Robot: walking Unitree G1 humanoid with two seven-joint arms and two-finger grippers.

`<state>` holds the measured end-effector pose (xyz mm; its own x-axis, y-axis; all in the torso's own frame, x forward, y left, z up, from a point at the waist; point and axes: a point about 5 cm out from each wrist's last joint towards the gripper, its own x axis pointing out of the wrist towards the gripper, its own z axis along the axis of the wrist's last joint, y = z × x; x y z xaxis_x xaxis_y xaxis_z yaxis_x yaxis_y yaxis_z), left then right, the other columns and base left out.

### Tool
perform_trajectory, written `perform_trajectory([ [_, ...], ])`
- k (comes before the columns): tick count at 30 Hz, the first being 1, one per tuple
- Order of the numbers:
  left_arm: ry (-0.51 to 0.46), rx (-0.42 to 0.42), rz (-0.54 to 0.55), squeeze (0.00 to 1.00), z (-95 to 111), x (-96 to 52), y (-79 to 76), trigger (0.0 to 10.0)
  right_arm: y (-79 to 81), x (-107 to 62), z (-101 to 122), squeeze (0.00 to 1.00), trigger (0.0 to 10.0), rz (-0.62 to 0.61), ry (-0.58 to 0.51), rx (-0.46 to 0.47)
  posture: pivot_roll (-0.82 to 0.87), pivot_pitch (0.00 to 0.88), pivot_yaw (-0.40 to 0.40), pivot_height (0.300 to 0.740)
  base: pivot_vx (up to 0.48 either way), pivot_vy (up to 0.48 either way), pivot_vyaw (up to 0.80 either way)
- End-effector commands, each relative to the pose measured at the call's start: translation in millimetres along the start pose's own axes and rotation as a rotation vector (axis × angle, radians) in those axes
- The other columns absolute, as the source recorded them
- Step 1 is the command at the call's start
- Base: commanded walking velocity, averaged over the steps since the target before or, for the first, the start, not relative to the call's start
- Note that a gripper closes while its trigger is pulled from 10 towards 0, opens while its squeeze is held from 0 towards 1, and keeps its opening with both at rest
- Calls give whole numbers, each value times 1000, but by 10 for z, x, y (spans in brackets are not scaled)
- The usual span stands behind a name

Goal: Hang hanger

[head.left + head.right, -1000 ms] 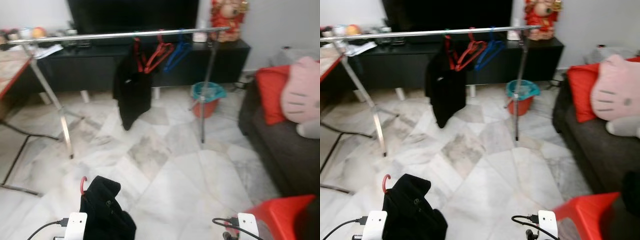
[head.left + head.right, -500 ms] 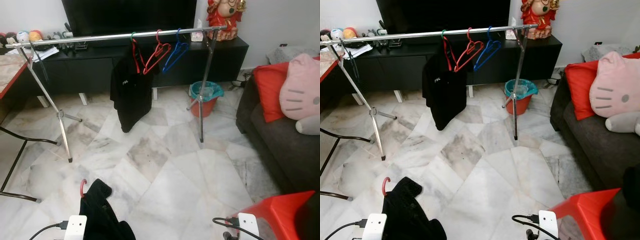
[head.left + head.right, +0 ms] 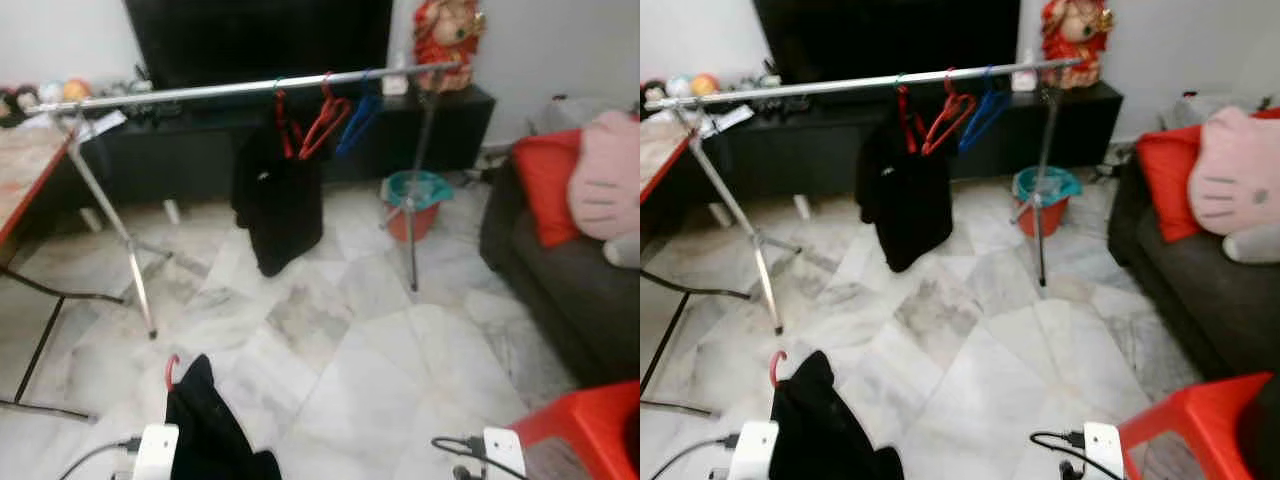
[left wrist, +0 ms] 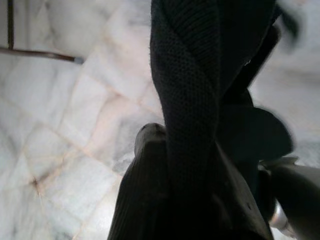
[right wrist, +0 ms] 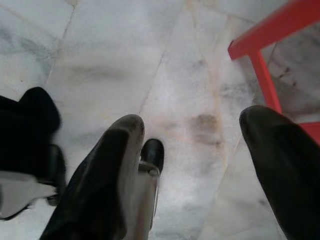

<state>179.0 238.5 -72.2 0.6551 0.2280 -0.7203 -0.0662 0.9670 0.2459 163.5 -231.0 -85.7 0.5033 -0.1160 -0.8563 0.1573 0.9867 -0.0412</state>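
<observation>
Left wrist view: left gripper (image 4: 200, 165) clamped on black knitted garment (image 4: 195, 100). Right gripper (image 5: 195, 160) fingers apart over white marble floor (image 5: 125, 60), lower frame.

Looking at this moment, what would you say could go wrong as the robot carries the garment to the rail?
1. The black garment hangs low from the left gripper; it may drag on the marble floor or tangle near the robot's feet.
2. The red hanger hook barely shows above the cloth, so the garment may slip off it.
3. The rail already holds a black garment and empty hangers; hooking close by could knock them.
</observation>
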Motion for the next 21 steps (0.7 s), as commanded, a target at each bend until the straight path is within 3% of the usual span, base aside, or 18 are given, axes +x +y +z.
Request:
perform_trajectory([
  [1,17,6,23,0,-51,-13,84,10000,97,13,24,0,10000,22,-7,15,102,0,17,740,0,240,0],
  [5,6,14,18,0,-31,-9,83,10000,95,13,24,0,10000,18,-7,22,99,0,18,740,0,0,0],
  [10,-76,23,14,0,169,31,108,10000,88,13,40,0,10000,17,-18,11,103,0,13,740,0,0,0],
  [14,-272,74,21,0,629,69,205,10000,84,14,60,0,10000,12,-32,17,109,0,12,740,0,0,0],
  [17,-352,67,31,0,828,67,262,10000,85,14,63,0,10000,11,-33,20,110,0,15,740,0,0,0],
  [20,-378,69,32,0,901,65,275,10000,87,14,64,0,10000,11,-33,21,114,0,16,740,0,0,0],
  [21,-430,81,29,0,1014,54,275,10000,91,15,67,0,10000,14,-33,23,108,0,20,740,0,0,0],
])
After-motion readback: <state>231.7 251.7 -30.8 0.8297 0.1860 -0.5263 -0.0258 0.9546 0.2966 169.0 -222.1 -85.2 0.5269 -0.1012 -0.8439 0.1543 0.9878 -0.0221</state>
